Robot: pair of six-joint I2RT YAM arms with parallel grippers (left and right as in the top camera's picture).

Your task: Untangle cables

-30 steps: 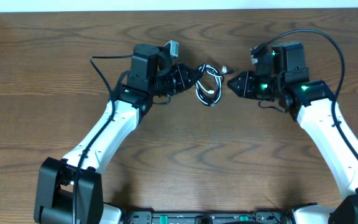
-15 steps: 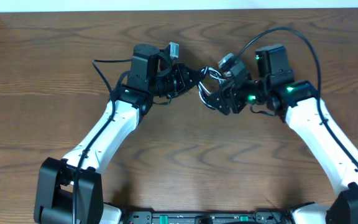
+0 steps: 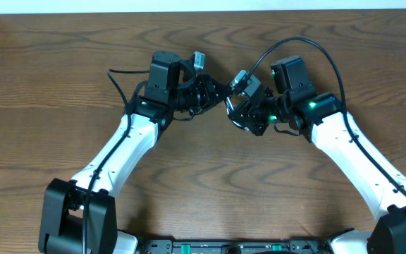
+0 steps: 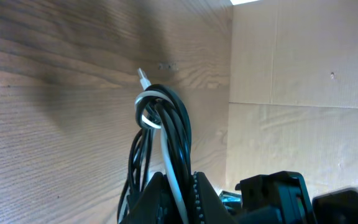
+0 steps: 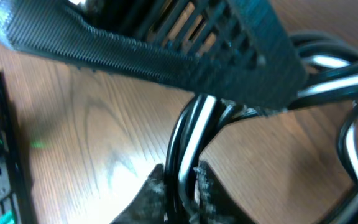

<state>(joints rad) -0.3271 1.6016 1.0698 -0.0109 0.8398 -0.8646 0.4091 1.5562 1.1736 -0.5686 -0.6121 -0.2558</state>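
Observation:
The cables (image 3: pixel 230 107), a small tangle of black strands and one white one, hang between my two grippers at the table's middle back. In the left wrist view the cables (image 4: pixel 164 121) rise as a looped bundle, a small plug tip poking out at the top. My left gripper (image 4: pixel 176 190) is shut on their lower end. My right gripper (image 5: pixel 180 183) is closing on two glossy black strands (image 5: pixel 188 134), right under the left gripper's ribbed finger (image 5: pixel 166 43). From overhead, the left gripper (image 3: pixel 220 94) and the right gripper (image 3: pixel 237 107) nearly touch.
A cardboard wall (image 4: pixel 303 74) stands past the table's far edge. Thick black arm wires (image 3: pixel 309 44) arc over the right arm and behind the left arm (image 3: pixel 118 76). Bare wood table (image 3: pixel 210 183) lies in front.
My right gripper has swung left from its spot beside the tangle, and is closing on the black strands. The left gripper kept its hold and barely moved.

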